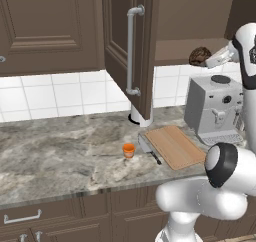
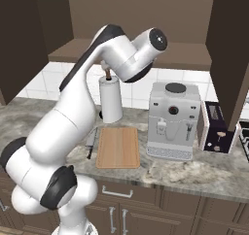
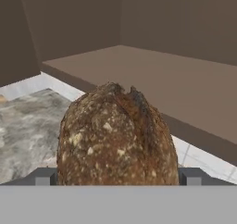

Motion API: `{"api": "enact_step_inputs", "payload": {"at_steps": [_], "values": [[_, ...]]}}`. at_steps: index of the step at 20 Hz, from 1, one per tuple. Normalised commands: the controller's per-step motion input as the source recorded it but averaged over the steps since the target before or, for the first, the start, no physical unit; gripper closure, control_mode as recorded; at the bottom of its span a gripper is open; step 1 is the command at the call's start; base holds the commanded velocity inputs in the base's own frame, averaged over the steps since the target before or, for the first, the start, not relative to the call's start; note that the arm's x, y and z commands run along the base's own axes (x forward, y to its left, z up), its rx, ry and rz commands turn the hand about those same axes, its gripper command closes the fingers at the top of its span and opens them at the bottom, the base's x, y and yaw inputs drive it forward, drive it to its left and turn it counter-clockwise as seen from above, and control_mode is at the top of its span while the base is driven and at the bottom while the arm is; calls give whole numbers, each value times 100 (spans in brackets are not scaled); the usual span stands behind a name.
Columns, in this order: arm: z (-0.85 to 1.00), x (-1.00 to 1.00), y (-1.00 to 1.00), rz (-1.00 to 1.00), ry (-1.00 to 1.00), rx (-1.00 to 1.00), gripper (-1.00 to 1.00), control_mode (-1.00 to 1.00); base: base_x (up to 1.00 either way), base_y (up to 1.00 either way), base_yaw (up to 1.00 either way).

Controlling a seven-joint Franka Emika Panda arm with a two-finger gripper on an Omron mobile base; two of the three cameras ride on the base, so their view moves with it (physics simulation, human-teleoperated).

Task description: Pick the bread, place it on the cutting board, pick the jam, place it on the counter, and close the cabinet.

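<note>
Bread [image 3: 118, 137] pinched in gripper [image 3: 118, 179] — at cabinet [image 1: 165, 48] shelf edge; no legible writing.

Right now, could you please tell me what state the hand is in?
Hand: closed on the bread, held up beside the open cabinet shelf.

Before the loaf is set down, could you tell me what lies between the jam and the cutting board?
In the left base view, a knife lies between the jam and the cutting board, right beside the board's near edge.
</note>
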Motion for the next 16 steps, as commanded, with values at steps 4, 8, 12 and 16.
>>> {"api": "enact_step_inputs", "payload": {"at_steps": [4,8,12,16], "values": [[4,-44,-2,-1,9,0,100,-100,0,0,0],[0,-38,0,0,15,0,100,-100,0,0,0],[0,-30,0,0,16,-1,100,-100,0,0,0],[-1,-16,0,0,12,-4,100,-100,0,0,0]]}}
